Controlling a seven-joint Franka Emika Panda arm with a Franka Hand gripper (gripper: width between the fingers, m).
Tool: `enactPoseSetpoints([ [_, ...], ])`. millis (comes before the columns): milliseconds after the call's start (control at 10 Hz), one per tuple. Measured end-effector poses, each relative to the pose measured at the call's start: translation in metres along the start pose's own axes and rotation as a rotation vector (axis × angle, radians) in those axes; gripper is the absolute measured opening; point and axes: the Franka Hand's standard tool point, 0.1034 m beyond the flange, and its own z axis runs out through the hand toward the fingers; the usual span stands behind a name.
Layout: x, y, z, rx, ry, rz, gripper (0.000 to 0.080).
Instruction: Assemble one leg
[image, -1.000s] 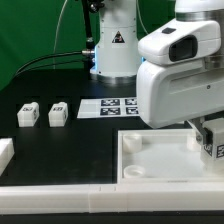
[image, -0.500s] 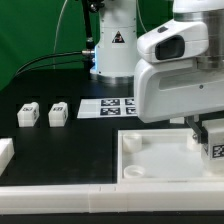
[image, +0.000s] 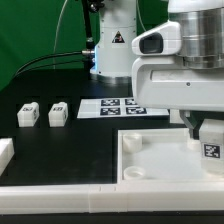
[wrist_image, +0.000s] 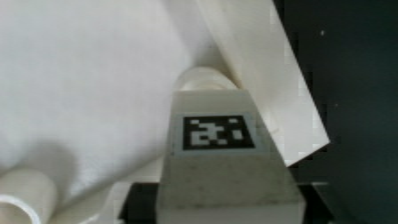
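Note:
My gripper (image: 206, 133) is shut on a leg (image: 212, 152), a white block with a square tag on its face. It holds the leg at the right end of the large white panel (image: 155, 160), over the near right corner. In the wrist view the leg (wrist_image: 217, 133) stands between the black fingers (wrist_image: 150, 200), and its rounded tip lies close to the panel's raised rim (wrist_image: 267, 60). Whether the tip touches the panel I cannot tell. Two more legs, one (image: 28, 114) and another (image: 58, 113), lie on the black table at the exterior view's left.
The marker board (image: 112, 106) lies behind the panel. The robot base (image: 112, 45) stands at the back. A white part (image: 5, 153) sits at the left edge. A white rail (image: 60, 200) runs along the front. A round socket (wrist_image: 25, 192) shows in the panel.
The arm's body has turned in the exterior view. The held leg has moved slightly and stays in the grip.

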Motion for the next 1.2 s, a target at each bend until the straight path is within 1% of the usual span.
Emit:
enactPoseSetpoints([
  [500,-0.0048,0.0002,0.0018,-0.002,-0.016,0.567,0.0292],
  [800,-0.0052,0.0000,0.0022,0.003,-0.028,0.822,0.0292],
  [900,-0.0054,-0.0001,0.0023,0.002,-0.027,0.822,0.0292],
  [1000,-0.0055,-0.0004,0.0025,0.003,-0.027,0.813,0.0346],
  [1100,-0.0061,-0.0009,0.0026,0.003,-0.027,0.809,0.0346],
  [1200,-0.0064,-0.0011,0.0027,0.003,-0.027,0.783,0.0527],
])
